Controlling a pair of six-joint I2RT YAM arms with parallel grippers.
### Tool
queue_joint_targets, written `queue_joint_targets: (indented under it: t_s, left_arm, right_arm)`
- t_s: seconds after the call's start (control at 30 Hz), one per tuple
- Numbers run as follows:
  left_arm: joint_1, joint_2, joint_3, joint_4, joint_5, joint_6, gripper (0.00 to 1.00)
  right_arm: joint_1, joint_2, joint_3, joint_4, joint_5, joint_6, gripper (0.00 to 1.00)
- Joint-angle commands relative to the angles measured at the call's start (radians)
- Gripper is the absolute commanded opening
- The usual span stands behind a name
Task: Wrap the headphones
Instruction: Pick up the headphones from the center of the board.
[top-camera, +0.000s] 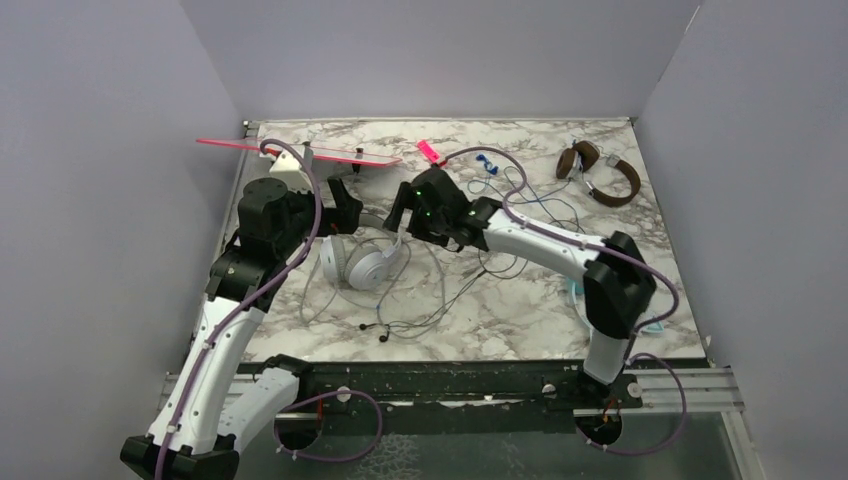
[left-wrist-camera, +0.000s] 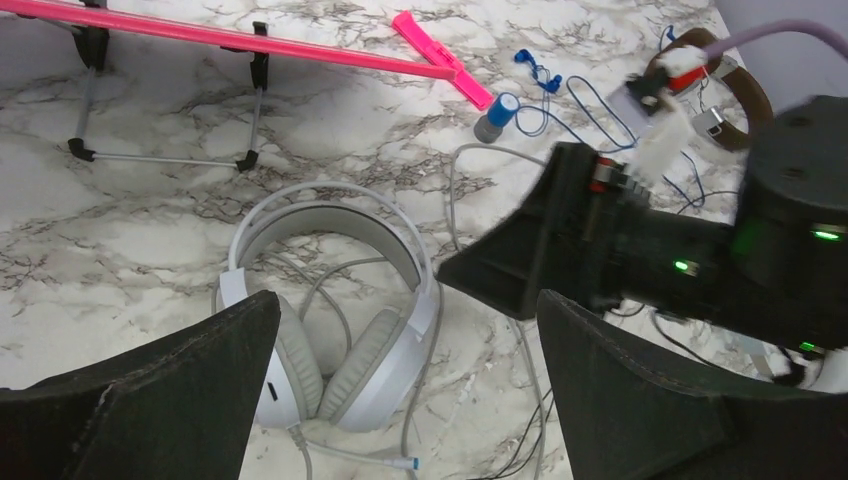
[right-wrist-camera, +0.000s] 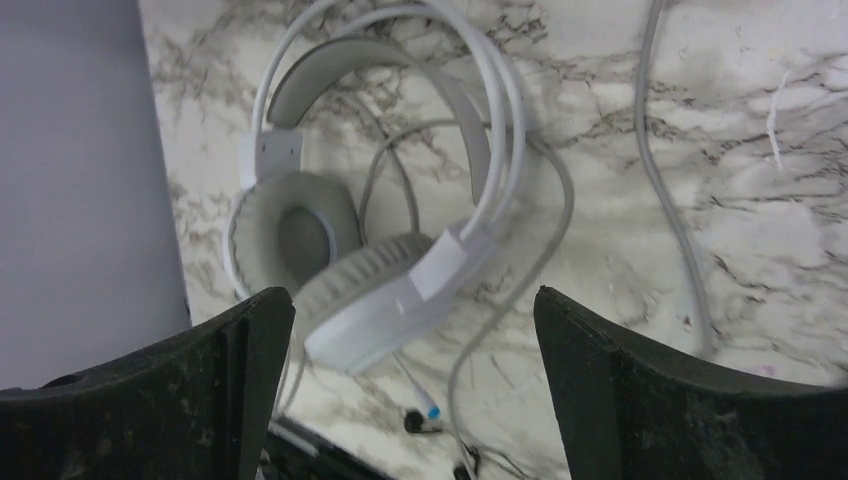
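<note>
Left gripper (top-camera: 347, 203) and right gripper (top-camera: 398, 218) both stand released and empty over the white headphones (top-camera: 358, 266).
Each wrist view shows its jaws spread wide with nothing between them: the left gripper (left-wrist-camera: 405, 320) and the right gripper (right-wrist-camera: 410, 300) both look down on the white headphones (left-wrist-camera: 335, 225) (right-wrist-camera: 400, 285). This set lies flat on the table (top-camera: 520, 315), left of centre, with its cups close together and facing each other. Its cord (top-camera: 432, 290) lies unwrapped in loose loops to the right. The right gripper hangs just beside the headband. The brown headphones (top-camera: 610, 182) lie at the far right corner, well apart from both grippers. The teal headphones (top-camera: 574, 291) are mostly hidden under the right arm's elbow. A pink bar (top-camera: 300, 151) on a stand sits at the far left.
</note>
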Motion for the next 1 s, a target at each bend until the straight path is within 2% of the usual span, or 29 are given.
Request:
queue_joint_targets:
  t_s: [0.0, 0.07, 0.2, 0.4, 0.73, 0.83, 0.9, 0.93, 0.97]
  left_arm:
    - [0.002, -0.029, -0.01, -0.022, 0.038, 0.011, 0.99]
    - [0.002, -0.036, -0.009, -0.025, 0.042, 0.01, 0.99]
    - [0.001, -0.046, -0.01, -0.033, 0.048, 0.009, 0.99]
    - [0.001, -0.046, -0.004, -0.037, 0.049, 0.009, 0.99]
    - [0.001, -0.046, 0.03, -0.06, 0.054, -0.001, 0.99]
    - [0.001, -0.041, 0.047, -0.069, 0.06, -0.006, 0.99]
    - [0.001, -0.038, 0.062, -0.077, 0.057, -0.006, 0.99]
    - [0.001, -0.037, 0.07, -0.082, 0.054, -0.006, 0.99]
    - [0.001, -0.038, 0.075, -0.084, 0.053, -0.007, 0.99]
  right_arm:
    - [0.015, 0.189, 0.164, -0.17, 0.175, 0.175, 0.91]
    - [0.022, 0.246, 0.203, -0.176, 0.18, 0.15, 0.86]
    - [0.049, 0.326, 0.277, -0.236, 0.253, 0.122, 0.83]
    - [0.065, 0.404, 0.291, -0.203, 0.233, 0.073, 0.64]
    - [0.097, 0.467, 0.344, -0.17, 0.253, -0.014, 0.43]
    - [0.096, 0.444, 0.343, -0.157, 0.238, -0.106, 0.25]
    - [0.095, 0.38, 0.314, -0.136, 0.235, -0.236, 0.07]
    - [0.093, 0.336, 0.291, -0.137, 0.261, -0.297, 0.01]
    - [0.092, 0.271, 0.256, -0.104, 0.27, -0.381, 0.01]
